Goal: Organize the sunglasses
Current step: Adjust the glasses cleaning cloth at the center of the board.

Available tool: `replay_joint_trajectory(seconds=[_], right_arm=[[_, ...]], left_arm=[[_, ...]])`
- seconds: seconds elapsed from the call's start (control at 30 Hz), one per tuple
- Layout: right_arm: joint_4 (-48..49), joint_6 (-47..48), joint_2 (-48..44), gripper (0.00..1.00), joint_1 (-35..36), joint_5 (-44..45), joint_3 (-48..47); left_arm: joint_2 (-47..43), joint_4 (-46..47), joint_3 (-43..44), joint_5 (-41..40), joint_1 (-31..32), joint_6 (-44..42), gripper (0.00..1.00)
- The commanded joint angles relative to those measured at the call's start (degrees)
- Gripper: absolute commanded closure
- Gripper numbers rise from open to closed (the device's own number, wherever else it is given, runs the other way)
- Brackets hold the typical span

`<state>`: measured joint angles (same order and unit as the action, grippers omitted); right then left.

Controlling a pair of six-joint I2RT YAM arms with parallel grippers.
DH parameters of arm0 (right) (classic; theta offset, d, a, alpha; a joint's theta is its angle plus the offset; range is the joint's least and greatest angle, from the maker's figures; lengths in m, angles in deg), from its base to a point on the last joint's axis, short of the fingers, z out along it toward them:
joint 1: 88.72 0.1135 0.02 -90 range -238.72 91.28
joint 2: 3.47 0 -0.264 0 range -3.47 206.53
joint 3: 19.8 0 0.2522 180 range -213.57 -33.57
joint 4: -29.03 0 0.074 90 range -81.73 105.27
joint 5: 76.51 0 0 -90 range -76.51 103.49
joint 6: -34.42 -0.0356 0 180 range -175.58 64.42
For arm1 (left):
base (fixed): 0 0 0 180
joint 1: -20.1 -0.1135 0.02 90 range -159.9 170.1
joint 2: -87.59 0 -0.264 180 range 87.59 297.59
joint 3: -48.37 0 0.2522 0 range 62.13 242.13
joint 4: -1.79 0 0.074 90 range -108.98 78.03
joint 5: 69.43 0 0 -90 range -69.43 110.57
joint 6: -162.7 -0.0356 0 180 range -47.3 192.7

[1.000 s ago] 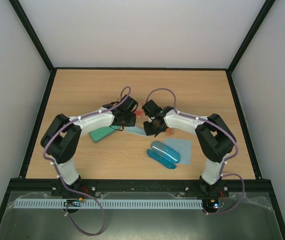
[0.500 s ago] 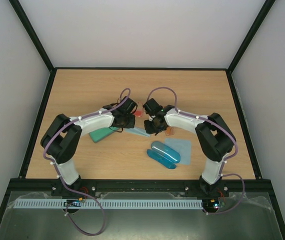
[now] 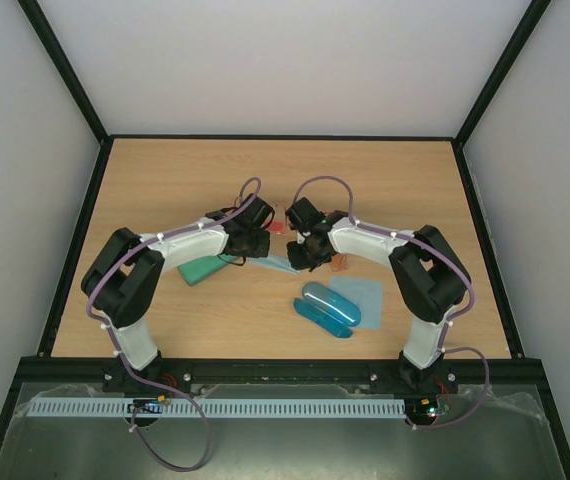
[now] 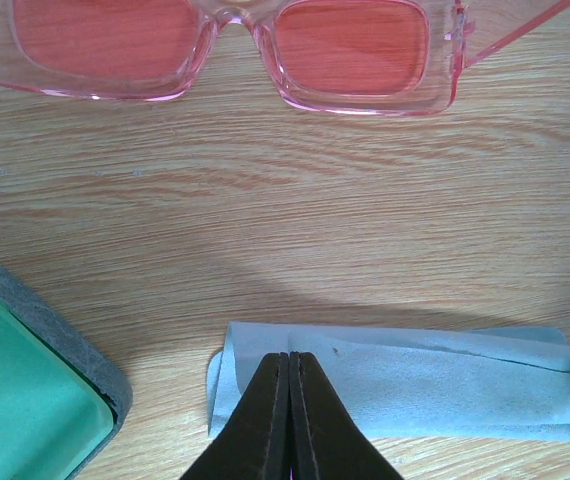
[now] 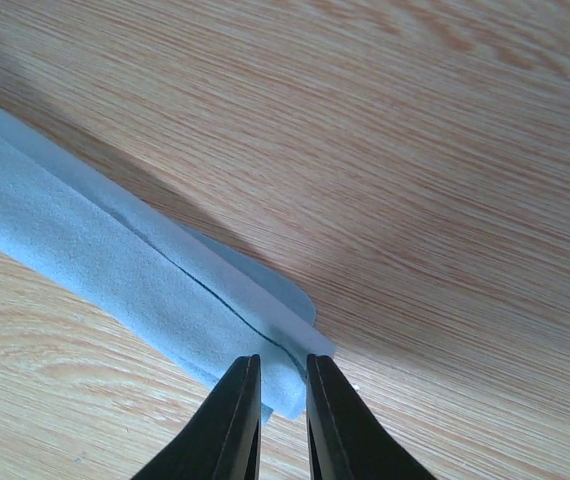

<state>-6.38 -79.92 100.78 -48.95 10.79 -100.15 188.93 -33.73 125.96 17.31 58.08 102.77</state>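
Note:
The pink-lensed sunglasses (image 4: 350, 45) lie open on the wood just beyond a folded pale blue cloth (image 4: 445, 385), and show between the two wrists (image 3: 277, 228) from above. My left gripper (image 4: 290, 357) is shut on the cloth's left end at its far edge. At the cloth's other end (image 5: 95, 260), my right gripper (image 5: 283, 362) stands slightly open, its fingers straddling the corner. The orange-lensed sunglasses (image 3: 341, 265) peek out beside the right wrist, mostly hidden by it.
A green case (image 4: 15, 400) lies just left of the cloth, under the left forearm (image 3: 203, 267). An open blue case (image 3: 328, 307) and a second pale blue cloth (image 3: 357, 293) lie nearer the right arm's base.
My right gripper's jaws have parted a little from shut. The left gripper stays shut. Both arms have barely moved.

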Motion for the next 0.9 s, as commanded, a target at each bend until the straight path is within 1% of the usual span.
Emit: replay_joint_trajectory(seconds=[0.0, 0.2, 0.33, 0.43, 0.87], right_arm=[[-1.18, -0.10, 1.66, 0.87, -0.06, -1.23, 1.22], [-1.16, -0.10, 2.71, 0.86, -0.09, -1.06, 1.35], [-1.26, -0.25, 2.59, 0.82, -0.10, -0.41, 1.46], [-1.38, -0.01, 2.66, 0.82, -0.06, 0.04, 1.40], [-1.76, 0.26, 2.33, 0.98, -0.10, -0.02, 0.77]], left_arm=[[-0.18, 0.08, -0.65, -0.29, 0.34, 0.26, 0.98], [-0.09, -0.23, -0.26, -0.42, 0.34, 0.02, 0.98], [0.08, -0.31, 0.05, -0.51, 0.29, -0.19, 0.98], [0.34, -0.53, 0.36, -0.43, 0.26, -0.27, 0.98], [0.57, -1.03, 1.21, -0.51, 0.26, -0.45, 0.98]])
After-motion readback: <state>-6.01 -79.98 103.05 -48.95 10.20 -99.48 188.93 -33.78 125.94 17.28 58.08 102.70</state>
